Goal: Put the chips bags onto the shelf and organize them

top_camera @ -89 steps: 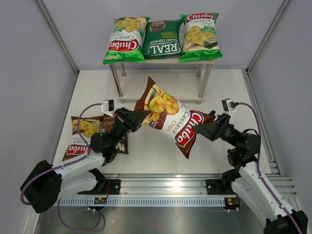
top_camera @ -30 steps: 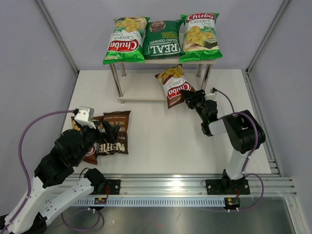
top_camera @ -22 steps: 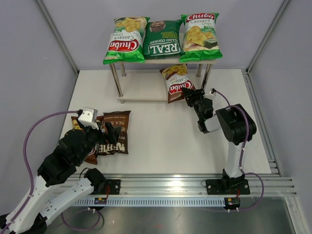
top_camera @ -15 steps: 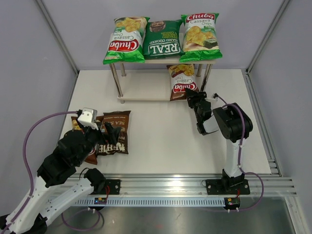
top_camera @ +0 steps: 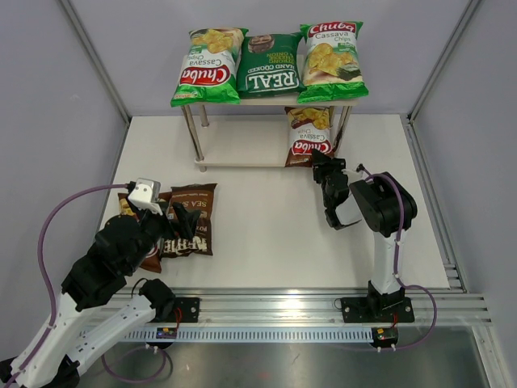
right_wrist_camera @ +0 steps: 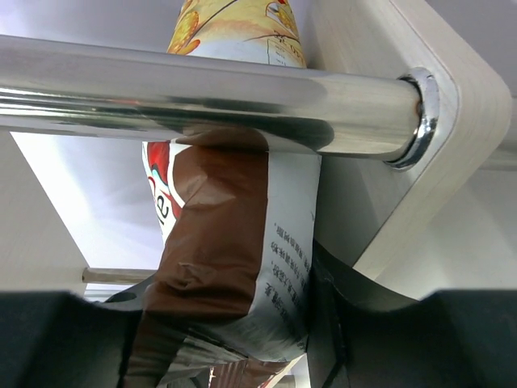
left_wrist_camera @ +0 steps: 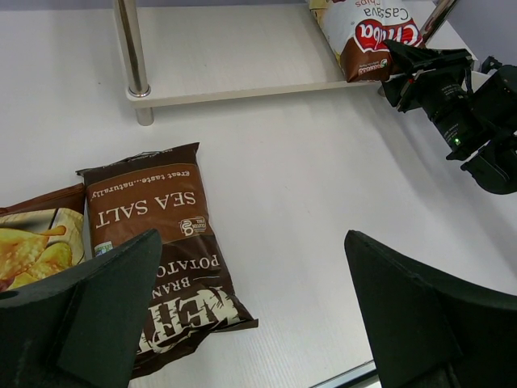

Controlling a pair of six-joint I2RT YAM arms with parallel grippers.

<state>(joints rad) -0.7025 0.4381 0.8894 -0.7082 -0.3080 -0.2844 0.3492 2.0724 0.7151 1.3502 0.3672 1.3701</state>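
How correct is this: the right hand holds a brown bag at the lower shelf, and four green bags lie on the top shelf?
Three green bags, not four, lie on the top shelf (top view); the right hand does hold the brown bag.

The shelf (top_camera: 242, 149) is standing at 12 o'clock on the tabletop (top_camera: 266, 234). On its top board, the left Chuba bag (top_camera: 206, 65), the REAL bag (top_camera: 271, 65) and the right Chuba bag (top_camera: 329, 61) are lying side by side. The lower bag (top_camera: 311, 136) is lying at the right end of the bottom board. At 8 o'clock, the Kettle bag (top_camera: 192, 220) is lying on the tabletop, and the last bag (left_wrist_camera: 32, 246) is touching its left side.
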